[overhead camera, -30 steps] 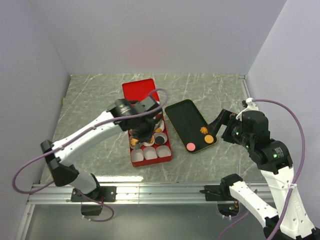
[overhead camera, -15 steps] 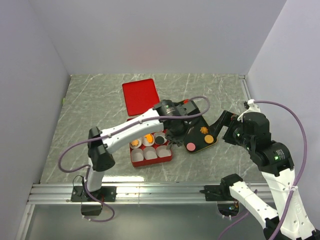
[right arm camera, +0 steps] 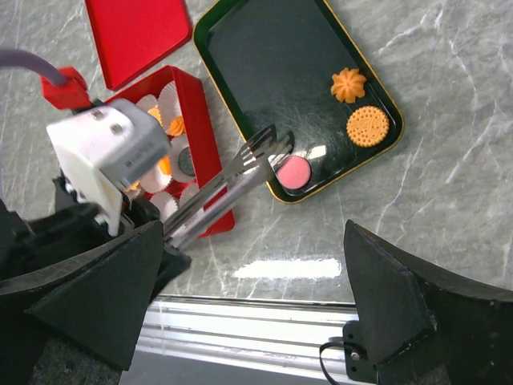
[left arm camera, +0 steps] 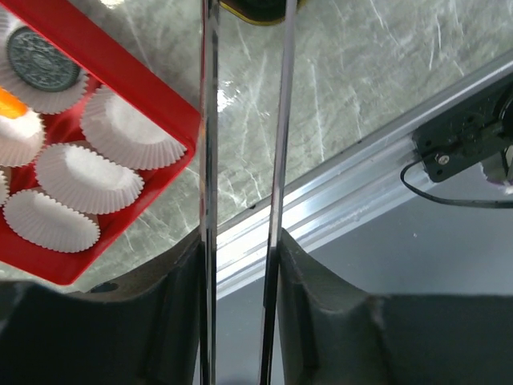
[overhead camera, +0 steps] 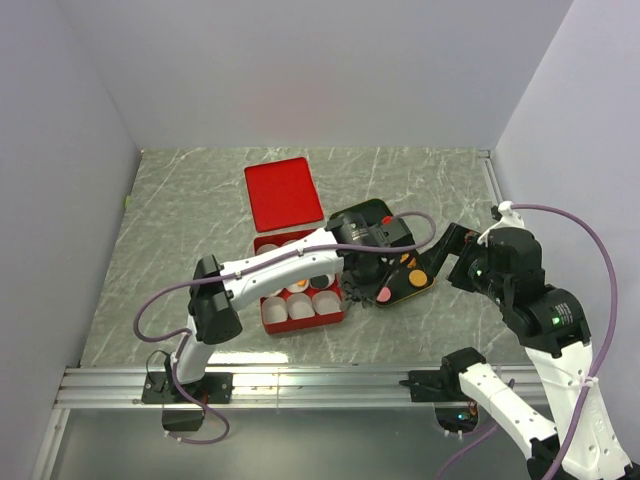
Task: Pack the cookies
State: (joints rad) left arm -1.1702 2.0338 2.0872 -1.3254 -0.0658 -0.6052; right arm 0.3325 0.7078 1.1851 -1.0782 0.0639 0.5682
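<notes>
Once the left claw (left arm camera: 240, 273), half-closed on slim metal tongs (right arm camera: 232, 172), had swung from red plastic box (right arm camera: 199, 120) to black rectangular tray (right arm camera: 264, 64), the round pink cookie (right arm camera: 293, 172) looked next, while the right claw (right arm camera: 255, 265) gaped empty.

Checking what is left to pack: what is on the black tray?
A pink cookie, a round orange cookie and a flower-shaped orange cookie. The tongs reach over the tray beside the pink cookie and hide a strip of it.
</notes>
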